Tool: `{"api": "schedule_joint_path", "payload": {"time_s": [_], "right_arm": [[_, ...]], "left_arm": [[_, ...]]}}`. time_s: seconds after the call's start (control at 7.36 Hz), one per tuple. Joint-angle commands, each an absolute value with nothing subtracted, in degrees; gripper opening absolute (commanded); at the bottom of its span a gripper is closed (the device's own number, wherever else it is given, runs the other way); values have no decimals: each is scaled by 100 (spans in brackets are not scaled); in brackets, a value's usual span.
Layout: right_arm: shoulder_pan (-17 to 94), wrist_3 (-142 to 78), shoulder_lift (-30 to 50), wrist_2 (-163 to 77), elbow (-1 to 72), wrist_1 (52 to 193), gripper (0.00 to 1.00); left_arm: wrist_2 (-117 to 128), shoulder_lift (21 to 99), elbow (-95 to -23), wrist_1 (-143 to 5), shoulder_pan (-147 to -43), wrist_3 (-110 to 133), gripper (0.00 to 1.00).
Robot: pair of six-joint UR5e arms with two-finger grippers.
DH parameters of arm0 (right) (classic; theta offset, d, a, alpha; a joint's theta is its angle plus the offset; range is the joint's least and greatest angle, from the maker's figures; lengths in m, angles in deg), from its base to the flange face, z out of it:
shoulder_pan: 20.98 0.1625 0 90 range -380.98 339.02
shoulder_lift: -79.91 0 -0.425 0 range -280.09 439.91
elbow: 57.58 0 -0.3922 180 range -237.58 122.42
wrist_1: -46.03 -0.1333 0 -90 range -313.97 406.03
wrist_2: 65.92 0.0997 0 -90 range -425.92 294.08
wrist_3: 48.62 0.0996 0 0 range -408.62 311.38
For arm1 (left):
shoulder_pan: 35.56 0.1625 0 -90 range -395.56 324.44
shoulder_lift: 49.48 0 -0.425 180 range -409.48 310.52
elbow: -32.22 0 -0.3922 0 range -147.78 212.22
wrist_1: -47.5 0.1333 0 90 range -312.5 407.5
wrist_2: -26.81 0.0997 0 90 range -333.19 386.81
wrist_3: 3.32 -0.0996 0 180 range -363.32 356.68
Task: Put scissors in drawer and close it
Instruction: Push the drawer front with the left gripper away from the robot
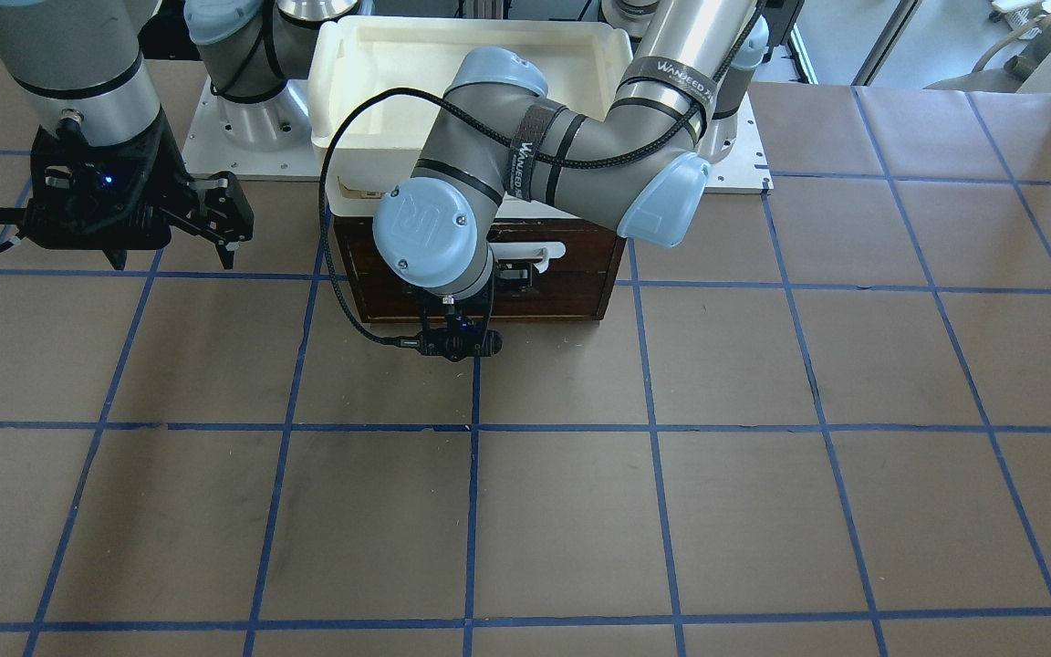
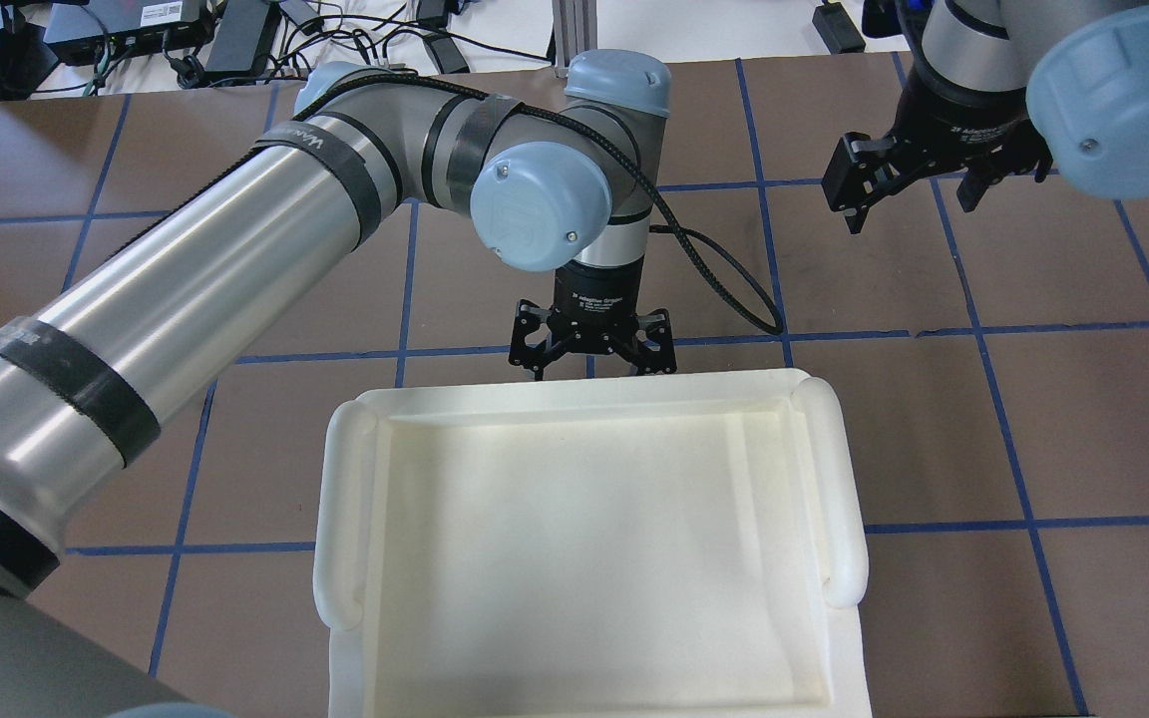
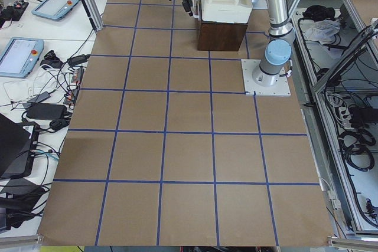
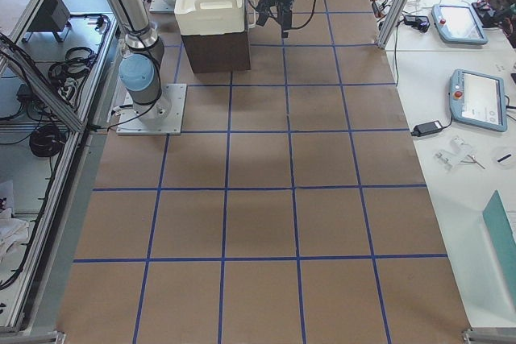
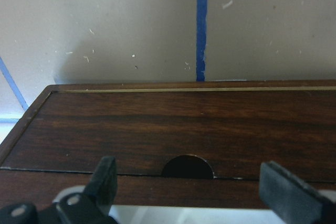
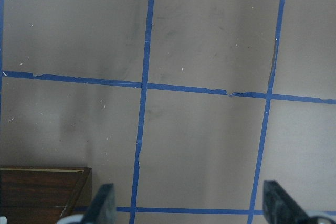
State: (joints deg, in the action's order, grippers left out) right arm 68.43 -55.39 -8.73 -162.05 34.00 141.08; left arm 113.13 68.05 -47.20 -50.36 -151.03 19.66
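Left tool hangs point-down at the drawer front, jaws wide and empty over the white handle, seemingly placed to press the front home. Drawer sits under the white tray at 12 o'clock on the tabletop, front-facing view, looking shut or nearly; scissors show nowhere, presumably inside. Right tool, wide and empty, hovers at the left one's 2 o'clock overhead, out of its way.

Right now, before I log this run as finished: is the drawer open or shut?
Shut. The drawer front sits flush with its wooden case in the front-facing view, and no pale interior shows.
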Motion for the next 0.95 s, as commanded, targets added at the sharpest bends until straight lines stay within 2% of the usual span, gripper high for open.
{"api": "schedule_joint_path", "payload": {"time_s": [0.0, 0.41, 0.82], "right_arm": [[6840, -5530, -868, -16234, 3391, 14095, 100], [6858, -5557, -929, -16164, 3383, 14104, 100], [6858, -5627, -1044, -15566, 3383, 14016, 100]], "left_arm": [[11381, 6715, -4627, -4351, -14991, 1953, 100], [11521, 6453, -4171, -3828, -14701, 1604, 100], [11540, 5733, -4222, -3907, -14745, 1584, 100]]}}
